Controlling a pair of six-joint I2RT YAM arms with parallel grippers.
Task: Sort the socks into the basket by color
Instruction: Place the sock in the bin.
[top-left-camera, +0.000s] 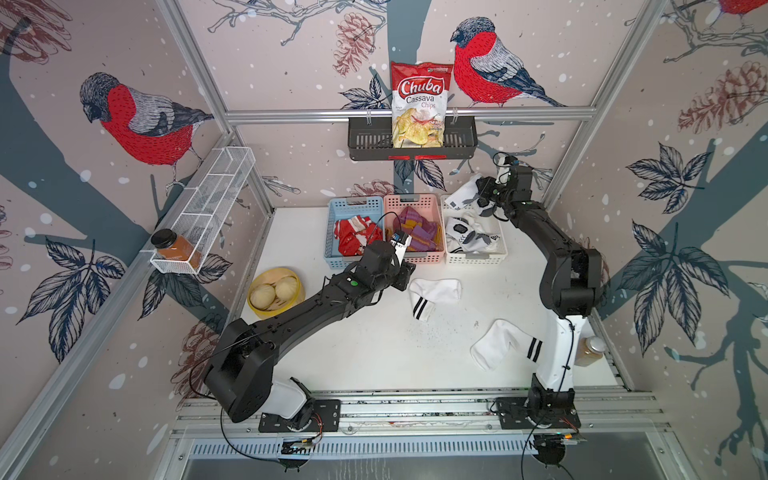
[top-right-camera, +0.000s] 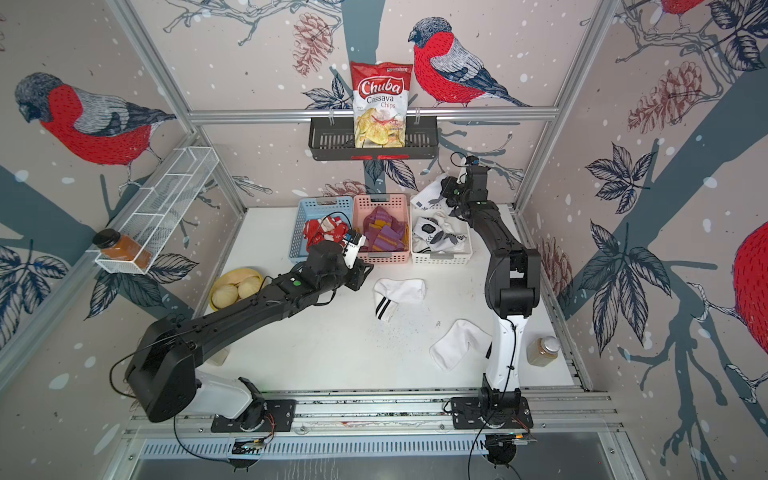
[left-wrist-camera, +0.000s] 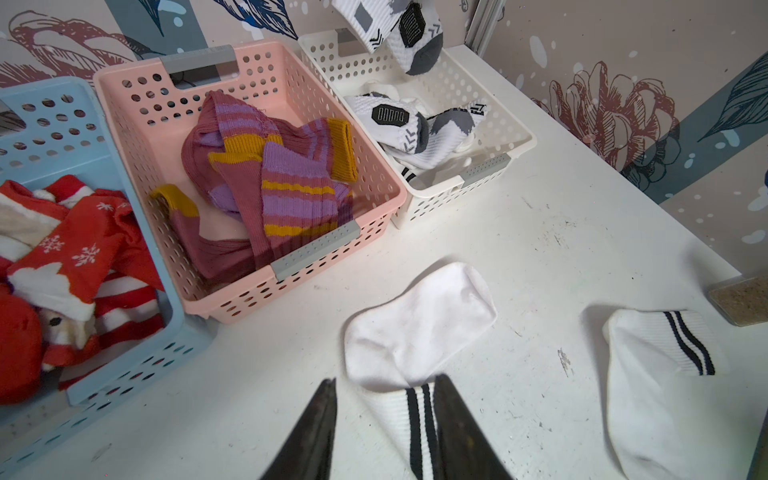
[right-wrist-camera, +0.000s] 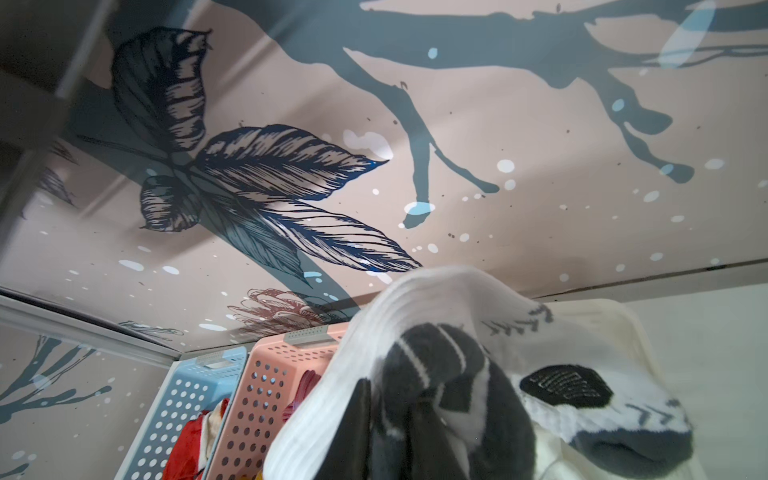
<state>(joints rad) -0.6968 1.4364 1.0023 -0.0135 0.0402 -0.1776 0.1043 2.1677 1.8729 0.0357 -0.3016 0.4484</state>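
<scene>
Sock (top-left-camera: 462, 194), white with grey and black marks: clamped in the right gripper (top-left-camera: 484, 199), hanging above the rear end of the white basket (top-left-camera: 476, 259). The right wrist view confirms the grip: the dark fingers (right-wrist-camera: 353, 428) pinch the fabric, which drapes over them and hides their tips. The left wrist view shows this sock dangling clear of the basket's contents.

Sorted socks: both top views show three baskets side by side at the back of the table (top-left-camera: 374, 353). The left wrist view gives the contents in detail:
- red socks (left-wrist-camera: 79, 249) with snowflakes in the blue basket (left-wrist-camera: 137, 365);
- maroon-purple socks (left-wrist-camera: 286, 195) with mustard bands in the pink basket (left-wrist-camera: 291, 299);
- white socks (left-wrist-camera: 399, 120) in the white basket.

Unsorted socks: two white socks with black stripes lie on the table in front of the baskets, apart from each other.

Left gripper (left-wrist-camera: 385, 382): released, jaws apart, held over the cuff of the nearer striped sock (left-wrist-camera: 415, 332). The black stripes show between the fingers; contact with the fabric cannot be told. In the top views the wrist hides these fingers. The farther striped sock (top-left-camera: 498, 345) lies beside the right arm's white lower link.
</scene>
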